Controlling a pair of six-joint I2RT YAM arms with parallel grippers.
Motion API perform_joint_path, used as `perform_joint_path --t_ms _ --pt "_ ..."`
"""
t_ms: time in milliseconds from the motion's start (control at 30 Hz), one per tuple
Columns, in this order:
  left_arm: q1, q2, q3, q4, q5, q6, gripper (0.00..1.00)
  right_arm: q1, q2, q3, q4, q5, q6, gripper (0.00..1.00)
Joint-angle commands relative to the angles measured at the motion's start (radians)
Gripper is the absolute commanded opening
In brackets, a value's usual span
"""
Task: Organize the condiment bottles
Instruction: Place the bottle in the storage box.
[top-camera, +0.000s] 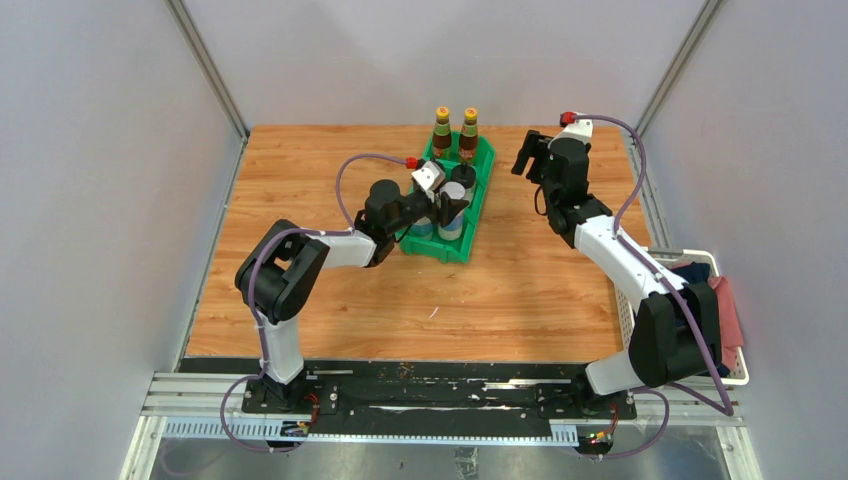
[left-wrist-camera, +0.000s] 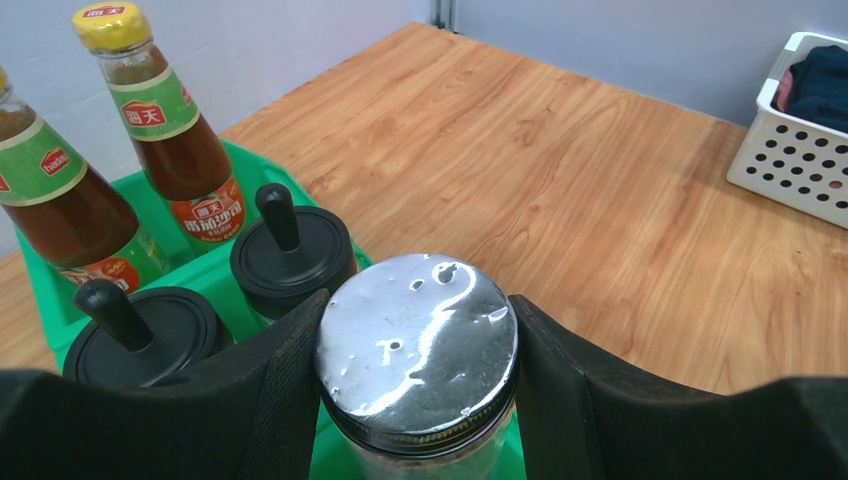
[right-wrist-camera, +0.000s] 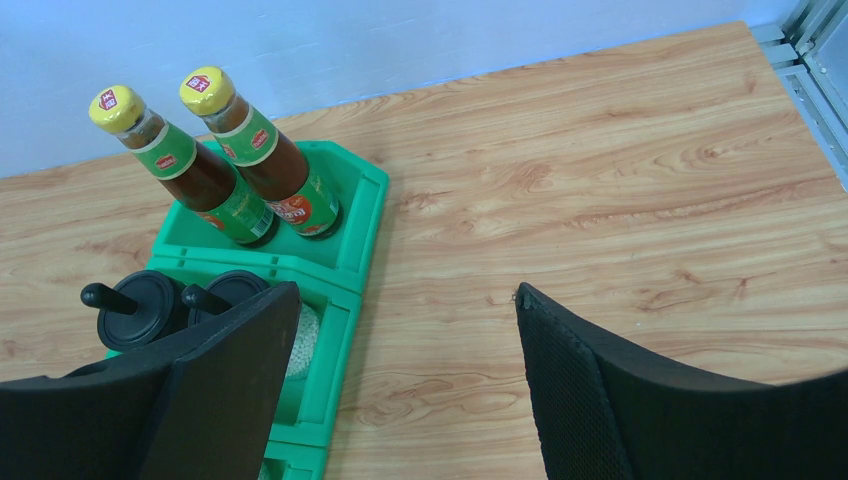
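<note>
The left gripper (top-camera: 443, 205) clasped a silver-lidded jar (left-wrist-camera: 417, 345) at its lid, upright at the green bin's (right-wrist-camera: 360, 215) nearest compartment; whether it was seated, I could not tell. Beyond stood the black-capped shakers (left-wrist-camera: 290, 255), then the sauce bottles (right-wrist-camera: 260, 165). The right gripper (right-wrist-camera: 405, 295) hung wide and empty, off to the bin's right.

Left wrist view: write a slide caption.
Left fingers grip a silver-lidded jar beside two black-capped shakers.

The left gripper (left-wrist-camera: 414, 400) clamps a silver-lidded clear jar (left-wrist-camera: 415, 330) between its jaws; the right gripper (right-wrist-camera: 405, 340) hangs with jaws wide apart.
</note>
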Motion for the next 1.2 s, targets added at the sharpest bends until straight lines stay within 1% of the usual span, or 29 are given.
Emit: perform_joint_path --t_ms 0,100,133,167,200,300,333,400,533,767,1167 --pt "0.007 -0.017 -0.006 -0.019 -0.012 0.007 0.0 -0.016 -0.02 0.009 0.018 -0.005 0.009 0.82" --pt "0.007 -0.022 -0.005 -0.037 -0.007 0.019 0.0 -0.015 -0.022 0.005 0.019 -0.003 0.008 0.82" --pt "0.007 -0.022 -0.004 -0.047 -0.007 0.022 0.05 -0.015 -0.023 0.004 0.019 -0.006 0.008 0.82" --pt "0.006 -0.024 -0.004 -0.051 -0.011 0.024 0.16 -0.016 -0.023 0.003 0.019 -0.006 0.009 0.82" --pt "0.006 -0.025 -0.006 -0.052 -0.013 0.025 0.24 -0.016 -0.023 0.003 0.02 -0.006 0.01 0.82" --pt "0.006 -0.026 -0.008 -0.062 -0.017 0.028 0.39 -0.015 -0.023 0.0 0.02 -0.007 0.011 0.82" --pt "0.005 -0.027 -0.007 -0.065 -0.019 0.028 0.45 -0.016 -0.023 0.0 0.02 -0.007 0.012 0.82" --pt "0.005 -0.029 -0.006 -0.072 -0.022 0.029 0.53 -0.016 -0.027 -0.001 0.02 -0.008 0.012 0.82" --pt "0.004 -0.028 -0.004 -0.083 -0.022 0.029 0.63 -0.016 -0.029 -0.004 0.02 -0.008 0.01 0.82" --pt "-0.002 -0.027 -0.002 -0.105 -0.031 0.037 0.68 -0.017 -0.034 -0.009 0.022 -0.006 0.012 0.82" --pt "-0.004 -0.031 0.001 -0.11 -0.039 0.036 0.69 -0.019 -0.042 -0.017 0.022 -0.006 0.013 0.82"
